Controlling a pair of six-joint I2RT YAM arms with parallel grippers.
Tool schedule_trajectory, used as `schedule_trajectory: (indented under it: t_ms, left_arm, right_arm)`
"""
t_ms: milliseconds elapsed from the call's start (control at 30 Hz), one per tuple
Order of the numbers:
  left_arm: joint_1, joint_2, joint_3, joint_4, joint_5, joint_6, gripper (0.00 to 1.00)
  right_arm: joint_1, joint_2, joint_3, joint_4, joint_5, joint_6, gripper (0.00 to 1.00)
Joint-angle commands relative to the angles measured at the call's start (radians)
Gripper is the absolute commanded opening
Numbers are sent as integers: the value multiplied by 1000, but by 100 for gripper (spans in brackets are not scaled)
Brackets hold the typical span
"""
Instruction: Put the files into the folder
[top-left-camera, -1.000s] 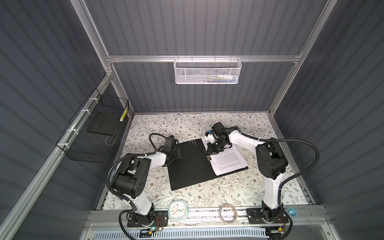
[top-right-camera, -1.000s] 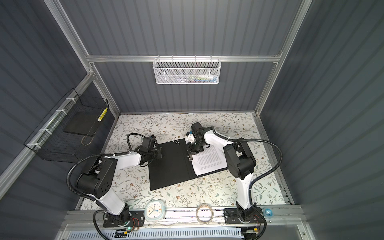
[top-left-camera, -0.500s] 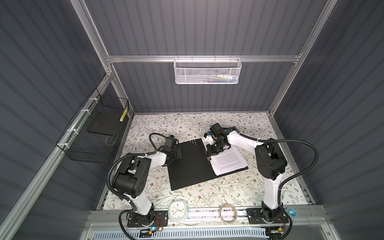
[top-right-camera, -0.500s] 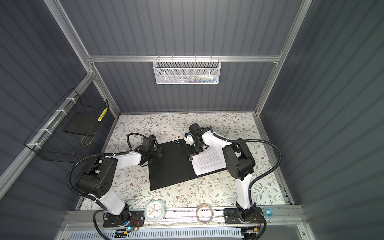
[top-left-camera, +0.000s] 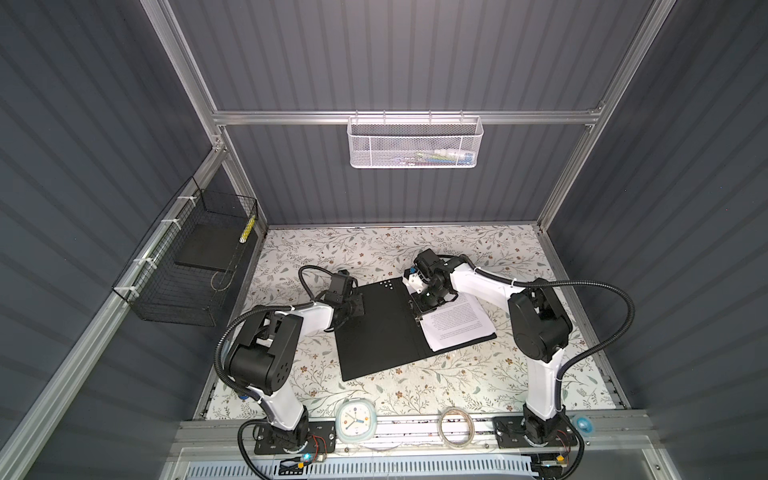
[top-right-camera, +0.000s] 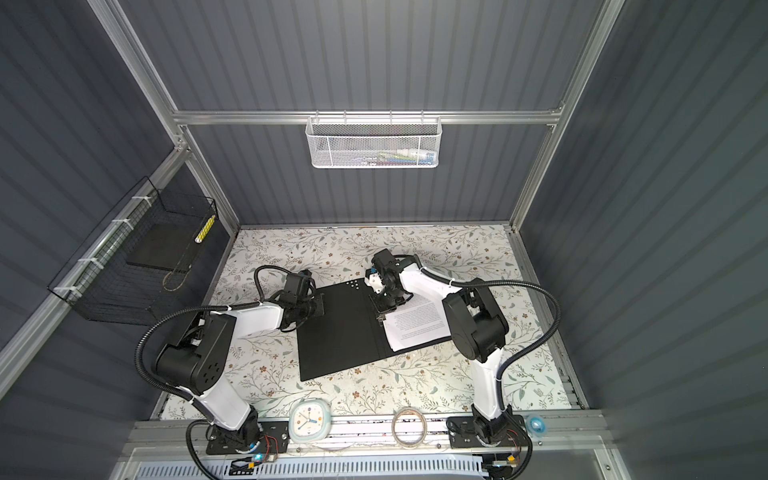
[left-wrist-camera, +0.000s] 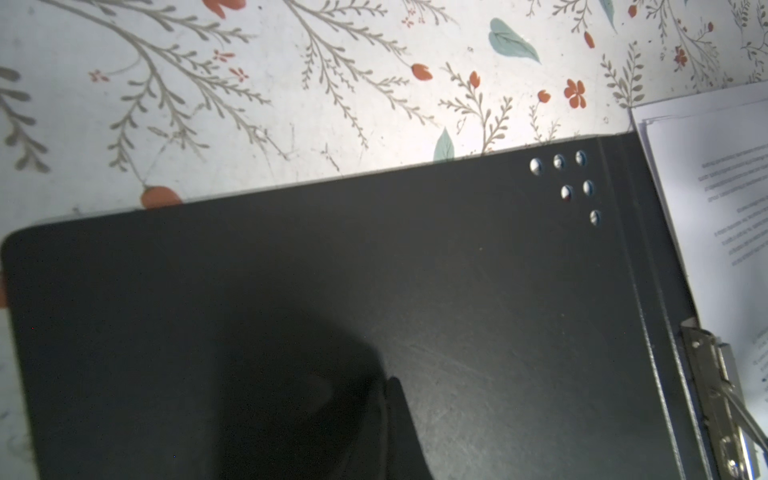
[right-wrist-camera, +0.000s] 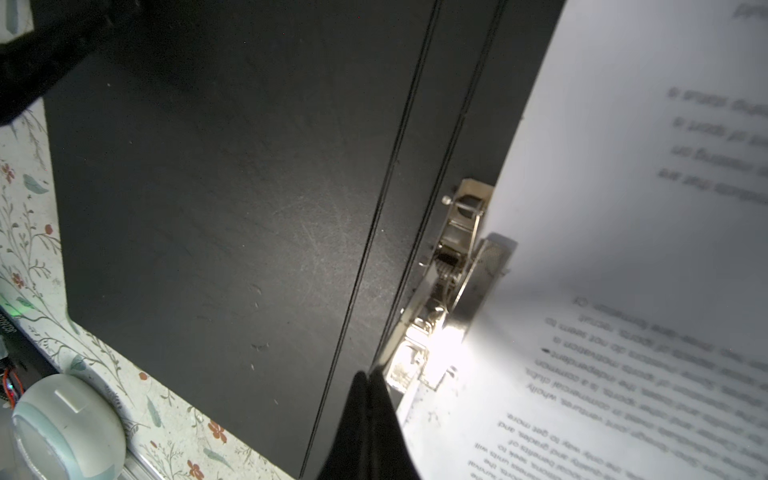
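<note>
Black folder (top-left-camera: 376, 328) lies open, papers (top-left-camera: 457, 326) on one half. Left gripper (top-left-camera: 353, 308), closed, pins cover (left-wrist-camera: 291, 291); right gripper (right-wrist-camera: 365, 380), closed, works clip (right-wrist-camera: 461, 266). Next, clamp papers.

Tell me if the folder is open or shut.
Open. The folder lies spread flat, black inner faces up, with the papers on one half beside the metal clip.

The folder (left-wrist-camera: 374, 291) shows a matt black, plastic-looking inner face with fine pale scratches, its spine clip (right-wrist-camera: 486, 257) is shiny bare metal, the files (right-wrist-camera: 623, 208) are smooth matt white paper, and the table cover (left-wrist-camera: 291, 83) looks smooth, with a printed flower pattern.
</note>
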Motion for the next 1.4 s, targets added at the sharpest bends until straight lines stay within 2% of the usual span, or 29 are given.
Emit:
schedule_trajectory:
  t_ms: [0, 600, 1367]
  left_arm:
    - [7, 66, -34, -167, -25, -3, 0]
    - [7, 72, -28, -172, -24, -1, 0]
    - [7, 73, -24, -175, -19, 2, 0]
  right_arm:
    - [13, -4, -46, -108, 68, -20, 0]
    - [37, 4, -100, -105, 204, -27, 0]
    - [123, 84, 16, -231, 456, -43, 0]
